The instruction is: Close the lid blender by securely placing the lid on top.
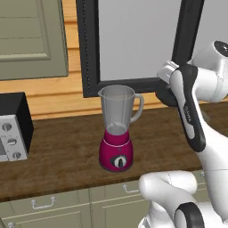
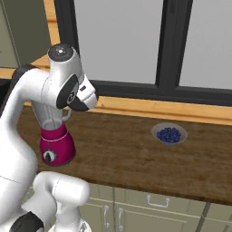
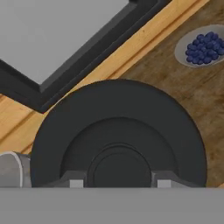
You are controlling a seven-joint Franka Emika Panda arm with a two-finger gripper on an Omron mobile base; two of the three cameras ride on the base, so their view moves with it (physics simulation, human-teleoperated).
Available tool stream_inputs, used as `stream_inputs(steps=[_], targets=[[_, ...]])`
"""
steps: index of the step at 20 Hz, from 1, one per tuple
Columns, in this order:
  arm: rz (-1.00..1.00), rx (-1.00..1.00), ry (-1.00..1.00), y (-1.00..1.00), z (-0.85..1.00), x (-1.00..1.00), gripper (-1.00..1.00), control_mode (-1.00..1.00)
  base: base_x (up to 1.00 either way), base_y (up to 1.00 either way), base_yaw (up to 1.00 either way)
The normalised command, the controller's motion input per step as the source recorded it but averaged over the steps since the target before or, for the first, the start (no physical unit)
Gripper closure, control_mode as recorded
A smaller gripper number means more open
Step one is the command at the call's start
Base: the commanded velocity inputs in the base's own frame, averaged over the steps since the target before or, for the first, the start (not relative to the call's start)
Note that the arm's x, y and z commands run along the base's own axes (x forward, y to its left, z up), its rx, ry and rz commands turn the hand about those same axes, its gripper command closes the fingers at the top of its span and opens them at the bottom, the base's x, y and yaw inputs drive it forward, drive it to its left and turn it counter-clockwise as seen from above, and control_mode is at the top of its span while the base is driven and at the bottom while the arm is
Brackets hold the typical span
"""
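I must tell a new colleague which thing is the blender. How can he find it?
On the brown wooden counter under the dark-framed window stands the blender. It alone has a magenta base with a black dial, and a tall clear jar, open on top.

The fingers show in front of the lid — blender (image 2: 56, 145) half-hidden behind arm.

The blender (image 1: 117, 133) stands upright on the wooden counter: a magenta rounded base with a black dial, topped by a tall clear grey jar with side handle and spout. The jar mouth is open. The lid (image 3: 118, 135), a round dark grey-black cap, is raised off the counter, apart from the jar.
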Motion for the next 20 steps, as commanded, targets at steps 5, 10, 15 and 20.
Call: stream_inputs(steps=[5,10,15,20], targets=[[0.0,0.06,0.0,0.89,0.48,0.0,1.0,-1.0,0.0,0.0,0.0],[0.0,0.06,0.0,0.9,0.37,0.0,1.0,-1.0,0.0,0.0,0.0],[0.0,0.01,0.07,0.79,0.25,0.12,1.0,-1.0,0.0,0.0,0.0],[-0.05,0.0,0.17,0.41,0.03,0.32,1.0,-1.0,0.0,0.0,0.0]])
